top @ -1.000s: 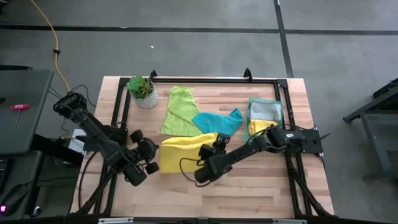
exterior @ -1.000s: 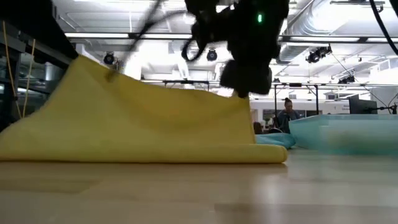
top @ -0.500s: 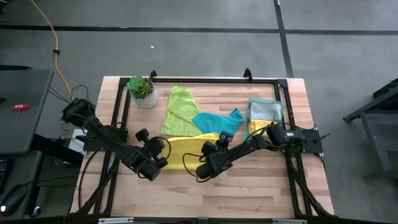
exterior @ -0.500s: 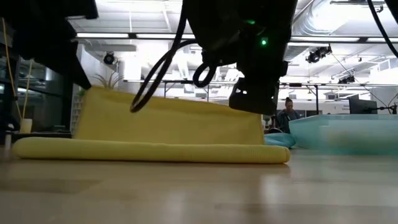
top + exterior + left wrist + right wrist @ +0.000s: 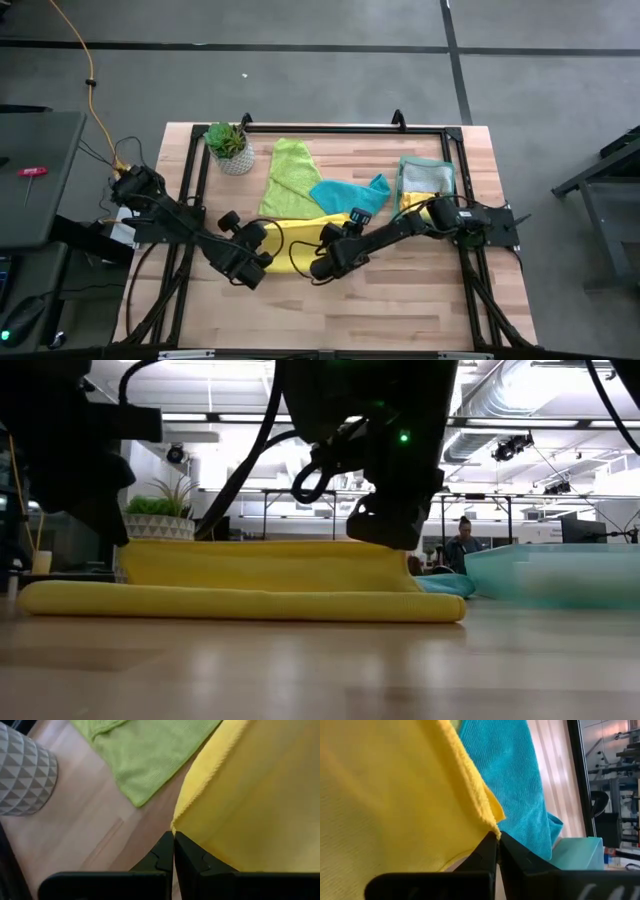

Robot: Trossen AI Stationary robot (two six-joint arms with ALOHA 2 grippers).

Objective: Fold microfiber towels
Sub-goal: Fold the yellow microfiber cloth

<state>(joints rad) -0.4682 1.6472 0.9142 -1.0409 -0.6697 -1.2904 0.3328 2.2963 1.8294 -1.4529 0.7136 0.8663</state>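
Left gripper: we see our left gripper (image 5: 262, 262) low over the front of the table, its fingers (image 5: 165, 857) pressed together on one corner of the yellow towel (image 5: 295, 240).
Right gripper: our right gripper (image 5: 318, 268) sits just beside the left one, fingers (image 5: 487, 851) clamped on the towel's other corner.
Yellow towel: we see it lying flat on the table (image 5: 420, 300) near the front middle, one layer doubled over another in the low view (image 5: 250, 585); both held corners are at its back edge.
Lime towel: we find the lime green towel (image 5: 288, 175) behind the yellow one, its near end touching it.
Teal towel: the teal towel (image 5: 350, 193) lies beside the lime one, overlapping the yellow towel's far edge.
Tray: the green tray (image 5: 426, 185) stands at the right, with folded cloths inside.
Plant: the potted plant (image 5: 229, 147) stands at the back left corner.
Background: a person (image 5: 462, 545) shows far off in the room.
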